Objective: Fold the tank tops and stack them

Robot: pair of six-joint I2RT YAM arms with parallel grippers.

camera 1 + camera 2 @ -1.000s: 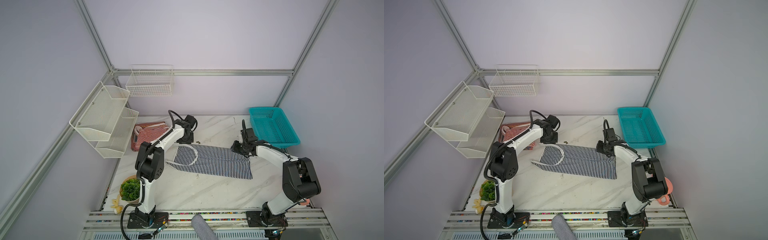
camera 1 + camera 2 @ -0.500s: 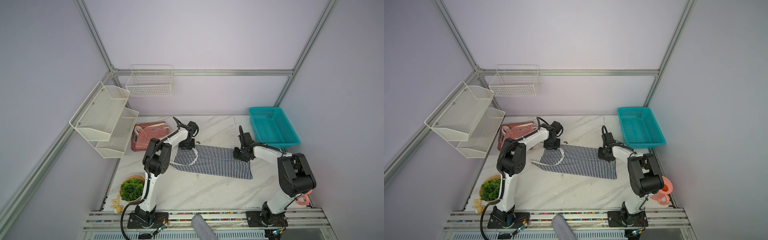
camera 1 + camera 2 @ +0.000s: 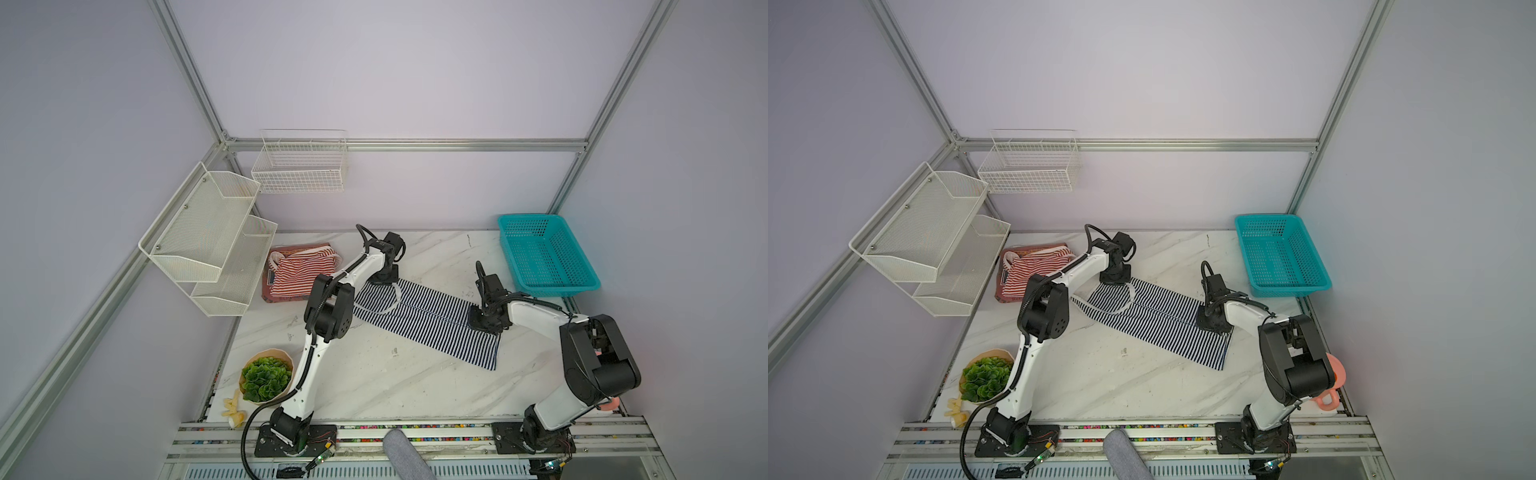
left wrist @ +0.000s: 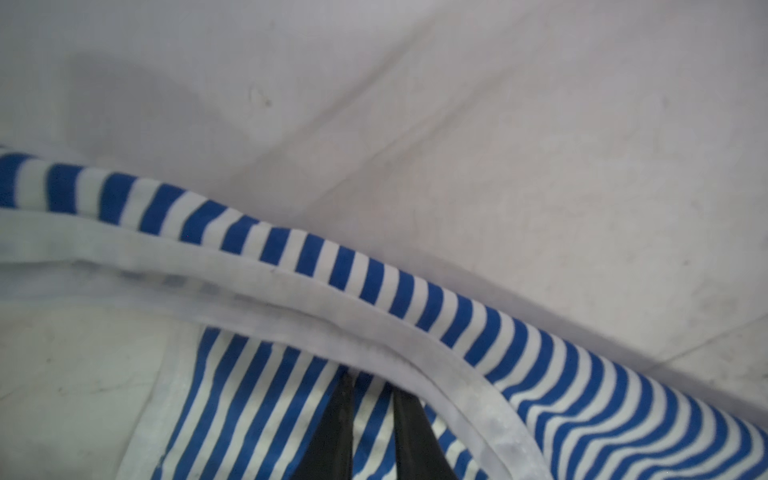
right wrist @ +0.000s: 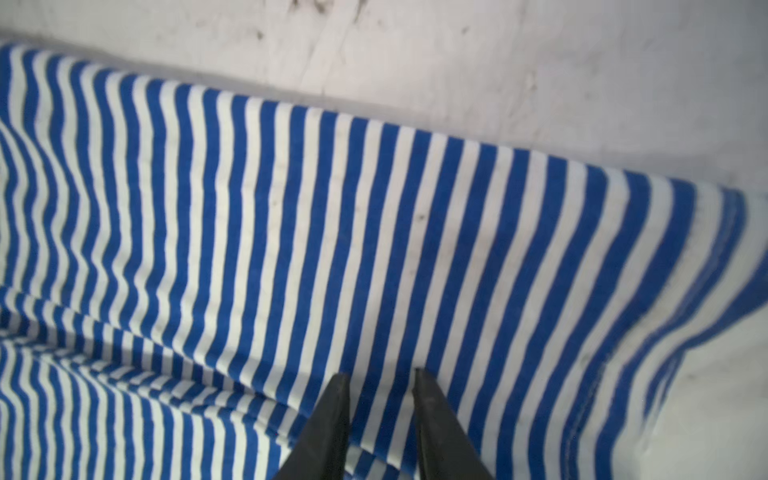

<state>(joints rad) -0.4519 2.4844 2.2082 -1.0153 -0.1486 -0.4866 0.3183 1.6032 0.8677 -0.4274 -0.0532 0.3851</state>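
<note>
desk (image 3: 374,374): the navy top (image 3: 432,322) lies flat across its middle, running from 10 to 4 o'clock. step in hand, i judge: turning the top clockwise on the desk. left jaws sit on the strap end at 10 o'clock, a narrow gap with cloth in it; whether they grip i cannot tell. right jaws stand apart, tips down on the hem end at 3 o'clock. next, both must turn it further, flat on the desk. basket (image 3: 557,286) at 2 o'clock, red top (image 3: 301,270) at 10, plant (image 3: 266,378) at 7: all off the cloth, so nothing blocks the turn.
</note>
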